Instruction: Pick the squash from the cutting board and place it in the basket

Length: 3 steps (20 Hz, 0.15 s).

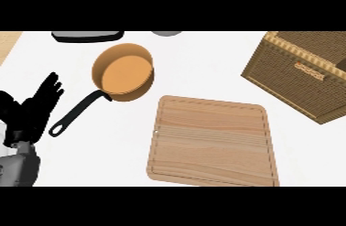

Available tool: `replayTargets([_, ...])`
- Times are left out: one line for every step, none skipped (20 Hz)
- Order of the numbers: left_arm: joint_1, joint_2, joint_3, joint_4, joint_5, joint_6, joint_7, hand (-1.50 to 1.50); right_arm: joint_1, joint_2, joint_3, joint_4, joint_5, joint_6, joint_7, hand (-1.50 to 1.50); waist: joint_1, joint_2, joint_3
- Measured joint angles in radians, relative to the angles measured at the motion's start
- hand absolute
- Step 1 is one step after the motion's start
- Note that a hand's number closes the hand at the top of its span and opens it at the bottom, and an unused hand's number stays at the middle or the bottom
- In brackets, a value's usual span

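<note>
A: What was seen of the hands?

B: Only the left hand was seen, at the left edge, raised from a grey forearm that came in at the near left corner. Its fingers were held straight and spread, pointing far and slightly right. Nothing was grasped; the hand was released. The right hand was not shown.

A: What was found nearest to it?

B: A pan was set just right of the hand, its black handle slanted toward the near left, close to the fingers but apart from them. Its inside was seen as orange.

A: And farther out?

B: A wooden board was laid right of the handle, toward the near side, with a groove run along its border. The basket, woven and brown, was placed at the far right, partly cut by the edge. A dark tray and a grey round thing were glimpsed along the far edge.

A: Where was the squash?

B: It could not be seen, neither on the board nor elsewhere; whether it lay inside the basket could not be told.
</note>
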Motion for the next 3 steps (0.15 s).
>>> replayTargets([0.001, -0.005, -0.004, -0.003, -0.004, 0.005, 0.001, 0.00, 0.045, -0.010, -0.020, -0.045, -0.039, 0.039, 0.000, -1.50, -0.001, 0.000, 0.000])
replayTargets([-0.001, -0.004, -0.001, 0.005, -0.006, 0.006, -0.008, 0.00, 0.092, -0.014, -0.046, -0.091, -0.078, 0.070, -0.002, -1.50, -0.002, 0.001, 0.000])
replayTargets([-0.004, -0.005, -0.003, -0.002, -0.006, 0.009, 0.003, 0.00, 0.139, -0.018, -0.066, -0.134, -0.111, 0.105, 0.000, -1.50, -0.001, 0.001, 0.000])
